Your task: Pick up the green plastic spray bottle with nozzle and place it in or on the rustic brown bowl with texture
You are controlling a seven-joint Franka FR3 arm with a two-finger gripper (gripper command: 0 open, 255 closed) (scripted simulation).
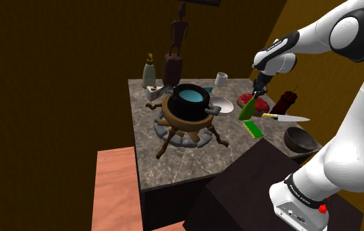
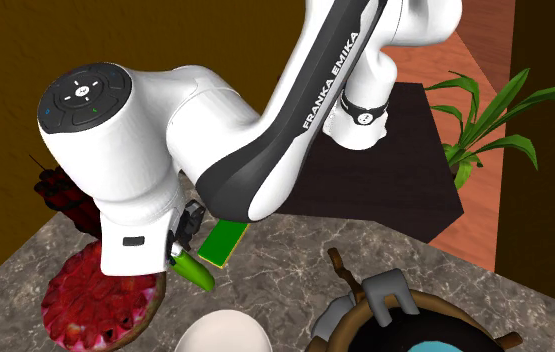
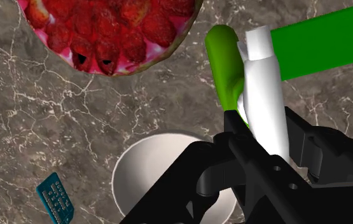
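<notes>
Much of the gripper [image 3: 267,137] is hard to read. In the second exterior view the arm's white bulk covers nearly all of it, and in the wrist view its black body blocks part of a white bowl [image 3: 140,175]. The jaws stand only narrowly apart, shut against the white nozzle end of the green spray bottle [image 3: 222,60], which they clasp between them. The bottle points away from the hand. In the shoulder view it hangs tilted below the gripper, over the marbled table [image 1: 174,161], between a strawberry tart [image 3: 111,32] and a flat green card [image 3: 321,41]. Whether its far end touches the marble cannot be told. The tart is cut off by the frame edge in the wrist view.

By count there is one spray bottle, one brown bowl [image 1: 298,143], one white bowl, one tart, one green card, one knife [image 1: 286,118], one black cauldron [image 1: 188,108] and one small blue keypad [image 3: 55,198] (its keys are too small to read).

The brown bowl sits near the table's edge, beside the knife and apart from the bottle; its inside is too dim to make out. The white bowl shows a plain white interior. The cauldron holds a flat pale-blue surface.
</notes>
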